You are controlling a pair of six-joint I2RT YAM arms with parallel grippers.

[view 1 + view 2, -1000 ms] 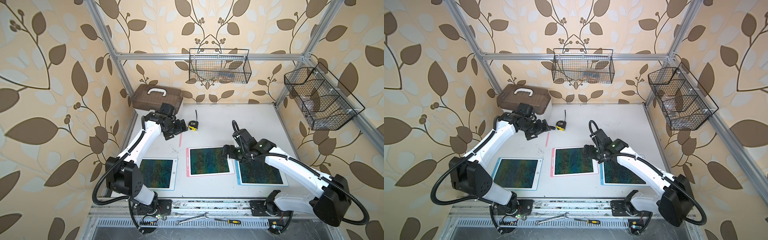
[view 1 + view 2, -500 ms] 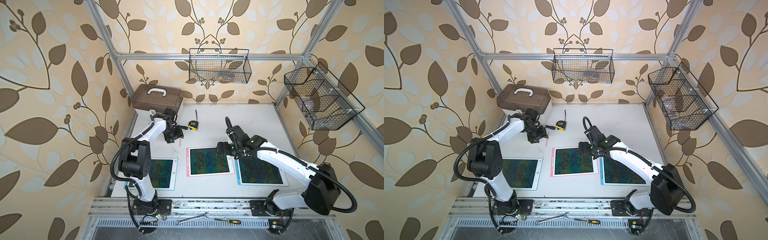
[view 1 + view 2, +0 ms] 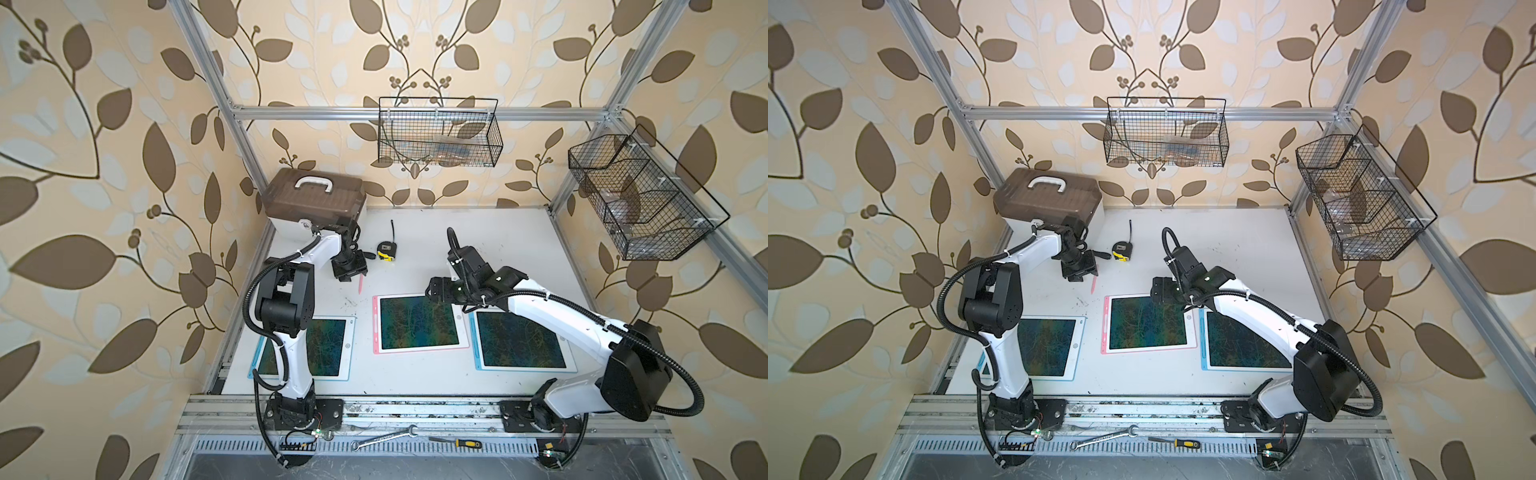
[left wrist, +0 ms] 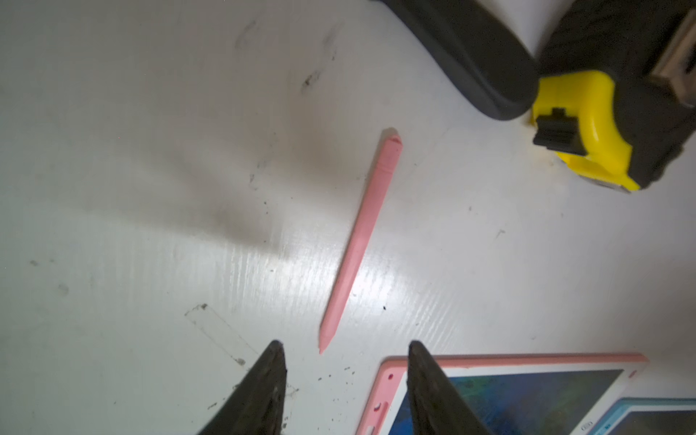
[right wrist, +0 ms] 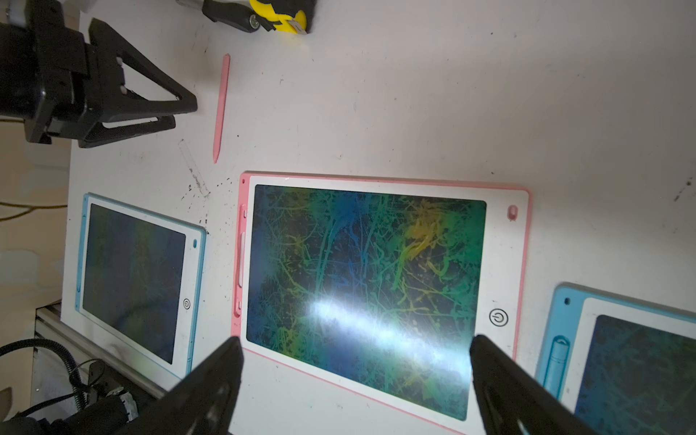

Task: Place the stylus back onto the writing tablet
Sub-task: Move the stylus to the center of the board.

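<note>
The pink stylus (image 3: 360,286) (image 3: 1094,286) (image 4: 361,233) (image 5: 221,109) lies flat on the white table, just beyond the far left corner of the pink-framed writing tablet (image 3: 376,324) (image 3: 1105,324) (image 4: 508,359) (image 5: 525,244). My left gripper (image 3: 351,270) (image 4: 345,348) (image 5: 184,113) hovers by the stylus, pointing down. It is open and empty, and the stylus tip lies just ahead of the gap. My right gripper (image 3: 432,289) (image 5: 354,350) is wide open over the tablet's far right corner and holds nothing.
A yellow-and-black tape measure (image 3: 386,251) (image 4: 587,143) sits close behind the stylus. A brown toolbox (image 3: 313,197) stands at the back left. Blue-framed tablets (image 3: 328,349) (image 3: 519,340) flank the pink one. Wire baskets (image 3: 440,133) hang on the walls.
My left arm has folded at the elbow and brought its gripper down beside the stylus, with its jaws narrower than before. My right gripper has shifted slightly back and left over the pink tablet.
</note>
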